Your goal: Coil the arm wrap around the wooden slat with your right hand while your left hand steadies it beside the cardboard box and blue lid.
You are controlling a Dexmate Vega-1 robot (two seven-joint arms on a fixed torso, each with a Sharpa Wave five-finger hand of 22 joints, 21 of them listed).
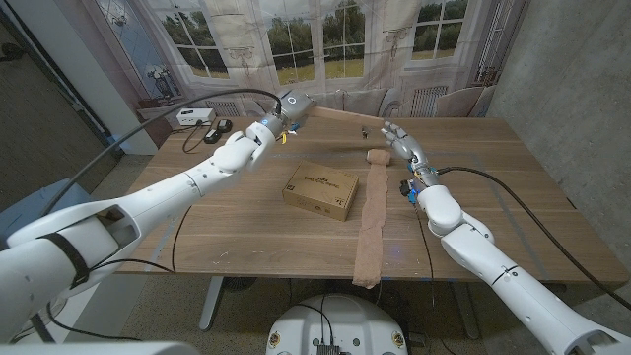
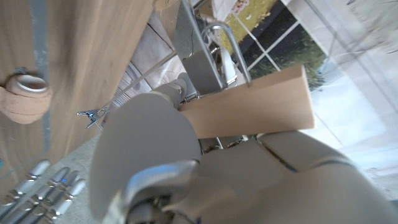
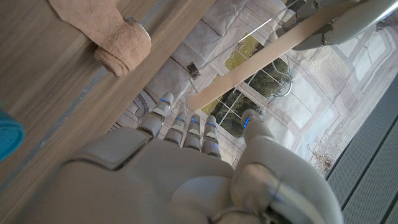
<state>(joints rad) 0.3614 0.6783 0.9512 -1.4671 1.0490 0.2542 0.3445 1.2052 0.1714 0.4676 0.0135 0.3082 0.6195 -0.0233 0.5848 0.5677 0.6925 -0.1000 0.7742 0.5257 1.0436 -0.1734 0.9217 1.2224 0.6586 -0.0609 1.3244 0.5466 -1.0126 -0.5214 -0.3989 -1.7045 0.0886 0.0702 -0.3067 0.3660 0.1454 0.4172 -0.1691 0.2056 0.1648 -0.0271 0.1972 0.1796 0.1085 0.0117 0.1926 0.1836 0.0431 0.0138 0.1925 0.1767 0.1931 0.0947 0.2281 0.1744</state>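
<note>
Left hand (image 1: pixel 240 150) grips long pale wooden slat (image 1: pixel 335 115), lifted. Right hand (image 1: pixel 402 144) empty, fingers spread, just beside rolled end of tan fabric wrap (image 1: pixel 376 156). Right wrist view adds blue lid (image 3: pixel 9 132) edge; head view adds flat brown cardboard box (image 1: pixel 320 189).

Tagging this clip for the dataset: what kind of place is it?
Probably an indoor lab or test room dressed up, not a home: a wooden table on a metal frame, a printed window-scene backdrop behind it, a bare concrete wall and loose cables.
</note>
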